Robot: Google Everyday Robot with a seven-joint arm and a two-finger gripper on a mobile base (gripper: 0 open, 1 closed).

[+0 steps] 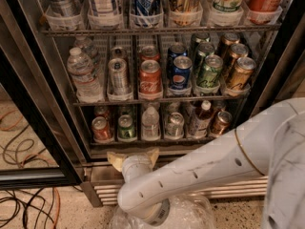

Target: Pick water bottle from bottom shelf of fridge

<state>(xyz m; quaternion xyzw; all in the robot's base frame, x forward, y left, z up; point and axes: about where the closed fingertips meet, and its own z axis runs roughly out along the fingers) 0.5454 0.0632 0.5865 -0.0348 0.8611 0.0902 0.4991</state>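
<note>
Camera view showed the white arm [214, 161] stretched in from the lower right, sloping down leftward and bending at a rounded joint, so the gripper [134, 156] pointed up at the fridge [28, 104]. It sat before the stainless base, just below the bottom shelf [157, 140]. Its jaws stood spread apart, holding nothing. The water bottle [150, 123] stood upright in the third lane from the left, between a green can [126, 127] and a silver can [174, 125], apart from the gripper.
</note>
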